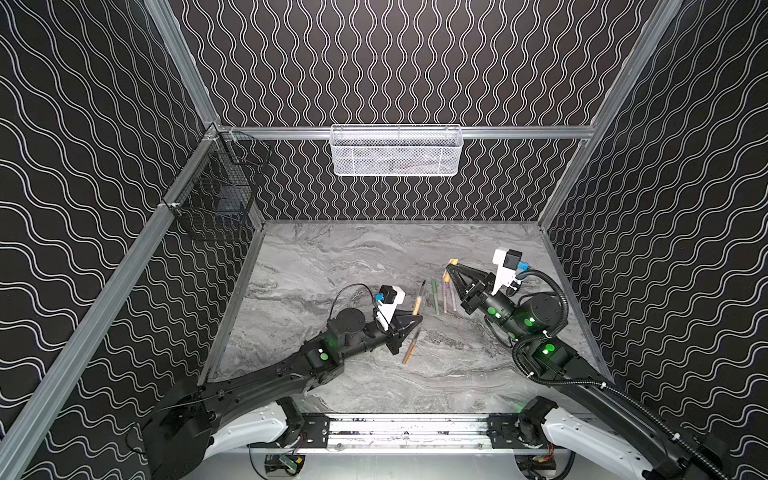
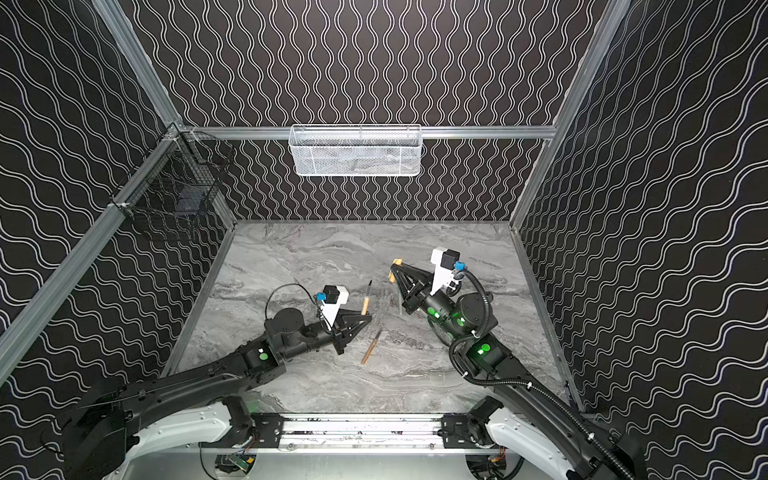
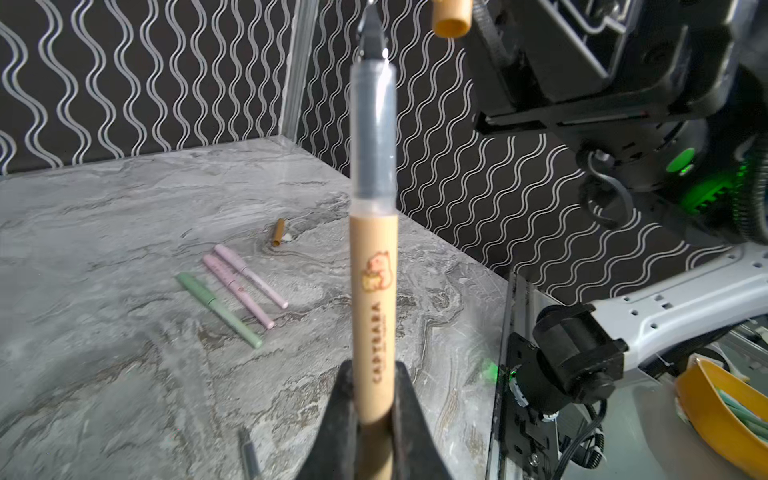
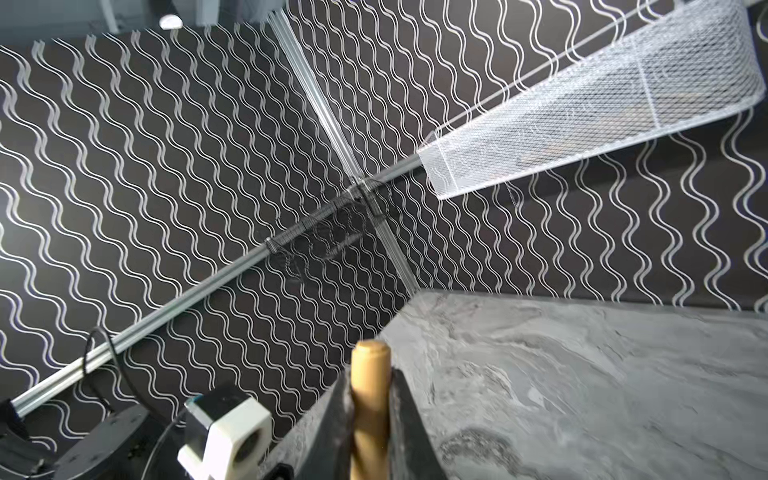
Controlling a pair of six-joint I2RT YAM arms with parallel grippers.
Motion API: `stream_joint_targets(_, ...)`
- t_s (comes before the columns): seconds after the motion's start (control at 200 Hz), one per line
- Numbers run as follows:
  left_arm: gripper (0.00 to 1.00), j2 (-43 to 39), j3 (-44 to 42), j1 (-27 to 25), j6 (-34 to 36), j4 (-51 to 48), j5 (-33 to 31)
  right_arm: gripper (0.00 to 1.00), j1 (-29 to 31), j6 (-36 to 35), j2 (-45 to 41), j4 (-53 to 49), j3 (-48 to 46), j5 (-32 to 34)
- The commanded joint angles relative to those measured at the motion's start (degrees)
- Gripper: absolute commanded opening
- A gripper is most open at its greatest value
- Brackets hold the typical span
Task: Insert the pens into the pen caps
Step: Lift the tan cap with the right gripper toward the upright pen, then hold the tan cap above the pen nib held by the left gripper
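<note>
Read the grey marble table (image 1: 332, 270) as a clock face in a top view, with twelve at the back wall. Both arms work over its middle and right part.

The left gripper (image 1: 415, 318) sits about at the centre. Its jaws are drawn narrow on the back end of a tan pen (image 1: 419, 298), which sticks out toward twelve to one o'clock with its dark tip bare. The right gripper (image 1: 450, 268) hangs at roughly one to two o'clock from the centre, lifted off the table. Its jaws are narrow on a tan cap (image 1: 454, 262), and the right wrist view shows the cap's closed end poking past the jaws. In the left wrist view the cap's open mouth faces the pen, but the tip is beside it, near and not inside.

Three pens look finished. A green pen (image 3: 218, 309), a pink pen (image 3: 239, 291) and a second pink pen (image 3: 251, 276) lie side by side at about two o'clock from the left gripper, beneath the right arm. Each has its cap on, as far as the left wrist view shows.

A second tan pen (image 1: 411, 347) lies on the table just beside the left gripper, at five to six o'clock of it, uncapped. A loose tan cap (image 3: 277, 232), probably its cap, lies just beyond the pink pens; the top views do not show it.

I judge three of five done, the fourth at the lining-up stage, and the fifth not yet begun.
</note>
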Motion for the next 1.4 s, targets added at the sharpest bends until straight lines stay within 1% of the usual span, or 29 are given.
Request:
stream_joint_targets(0.0, 0.0, 0.76, 1.18, -0.42, 1.62, 0.46, 1.08, 0.03, 0.03, 2.7, 0.31, 6.08, -0.26, -2.3)
stream_joint_targets(0.195, 0.0, 1.66, 2.56, -0.99, 2.29, -0.91, 1.8, 0.03, 0.04, 4.11, 2.13, 8.12, 0.57, -3.57)
stream_joint_targets(0.531, 0.0, 1.67, 2.66, -1.48, 2.4, -0.46, 1.96, 0.03, 0.0, 6.77, 4.7, 11.96, 1.01, -5.43)
stream_joint_targets(0.671, 0.0, 1.51, 2.27, -1.57, 2.11, 0.11, 1.8, 0.03, -0.01, 7.06, 5.52, 10.65, 1.82, -7.24)
stream_joint_targets(1.121, 0.0, 0.52, 2.38, -1.66, 2.6, -0.02, 1.36, 0.03, 0.03, 8.01, 6.0, 10.27, 0.16, -6.91)
stream_joint_targets(1.397, 0.0, 0.78, 2.49, -1.66, 2.33, 0.04, 1.08, 0.03, 0.0, 8.48, 6.4, 9.47, 0.66, -9.02)
